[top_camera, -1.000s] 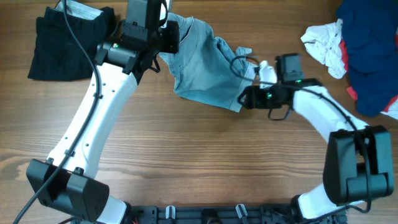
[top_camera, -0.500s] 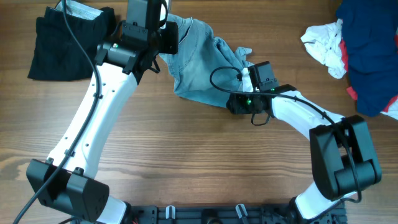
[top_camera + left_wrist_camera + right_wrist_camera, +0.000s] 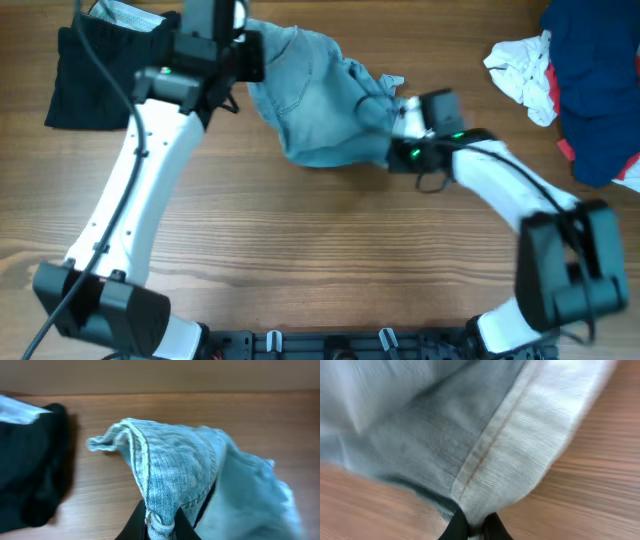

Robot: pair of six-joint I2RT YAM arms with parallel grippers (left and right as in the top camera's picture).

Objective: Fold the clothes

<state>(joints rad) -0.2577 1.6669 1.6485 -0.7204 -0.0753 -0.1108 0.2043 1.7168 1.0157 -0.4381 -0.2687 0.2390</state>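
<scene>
Left gripper [image 3: 159, 526], right gripper [image 3: 475, 529]: both clamped on crumpled pale-blue denim garment [image 3: 315, 110] | Risk: your shallow pinches (hem edges only) could slip under tension.

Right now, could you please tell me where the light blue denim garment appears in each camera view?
Overhead: the denim garment lies bunched at upper centre.
Left wrist: the denim garment rises from bottom centre and spreads right.
Right wrist: the denim garment fills most of the frame.
Shared landmark: the wooden table shows under the cloth in every view.
</scene>
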